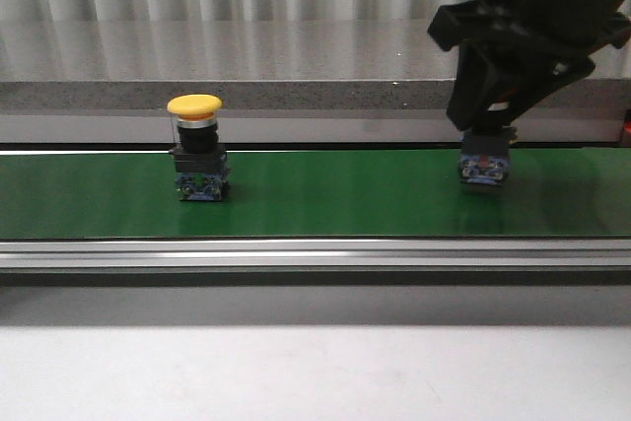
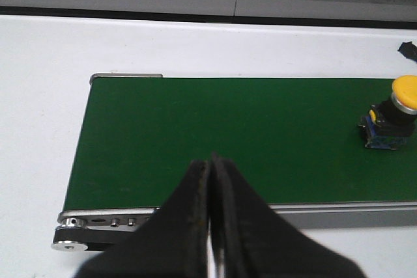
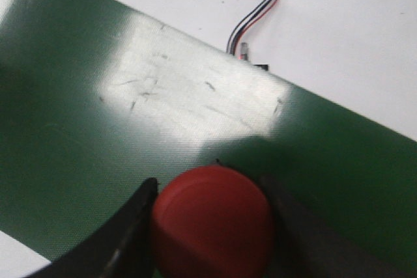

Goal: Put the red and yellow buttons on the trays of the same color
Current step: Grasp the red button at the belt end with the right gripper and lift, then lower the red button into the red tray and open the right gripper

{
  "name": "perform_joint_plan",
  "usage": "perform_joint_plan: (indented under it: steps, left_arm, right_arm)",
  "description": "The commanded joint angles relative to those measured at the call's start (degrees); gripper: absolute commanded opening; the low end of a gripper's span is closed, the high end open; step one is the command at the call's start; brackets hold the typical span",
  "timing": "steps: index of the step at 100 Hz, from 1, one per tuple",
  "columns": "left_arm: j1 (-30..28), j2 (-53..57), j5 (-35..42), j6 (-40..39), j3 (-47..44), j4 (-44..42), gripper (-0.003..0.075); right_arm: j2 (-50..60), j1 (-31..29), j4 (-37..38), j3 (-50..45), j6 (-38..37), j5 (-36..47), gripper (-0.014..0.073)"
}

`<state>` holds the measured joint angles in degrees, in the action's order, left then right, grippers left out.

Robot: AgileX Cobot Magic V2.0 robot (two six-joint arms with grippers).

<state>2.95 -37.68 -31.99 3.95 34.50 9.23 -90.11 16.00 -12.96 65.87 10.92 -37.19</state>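
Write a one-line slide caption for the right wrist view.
Right gripper fingers flank the red button cap above the green conveyor belt.

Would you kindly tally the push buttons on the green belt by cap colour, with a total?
Yellow mushroom-cap push button: 1
Red mushroom-cap push button, between the right gripper jaws: 1
Total: 2

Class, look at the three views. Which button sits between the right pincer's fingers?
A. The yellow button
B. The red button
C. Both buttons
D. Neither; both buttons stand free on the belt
B: the right wrist view shows the red button between the right pincer's fingers, while the yellow button stands alone on the belt.
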Motion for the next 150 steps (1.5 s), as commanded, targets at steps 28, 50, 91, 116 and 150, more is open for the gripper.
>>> perform_joint_plan:
  steps: [28,50,91,116,150]
  left_arm:
    - [0.51,0.18,4.16,0.08,1.63,0.85,-0.002]
    - [0.51,0.18,4.16,0.08,1.63,0.85,-0.002]
    - [0.51,0.18,4.16,0.08,1.63,0.85,-0.002]
    - [0.51,0.18,4.16,0.08,1.63,0.85,-0.002]
    - [0.51,0.18,4.16,0.08,1.63,0.85,-0.002]
  right_arm:
    - [3.67,-23.37,-0.2,18.93,0.43,-9.07,0.0039]
    - [-2.04,-38.89,-0.36,25.65,0.43,-5.58,0.0039]
    - [-21.42,-46.59,-0.85,38.15,0.43,-2.39,0.0039]
    - [-27.15,-46.59,-1.89,40.33,0.43,-0.05,0.0039]
    - [-31.12,-46.59,-2.63,40.62,0.43,3.47,0.0132]
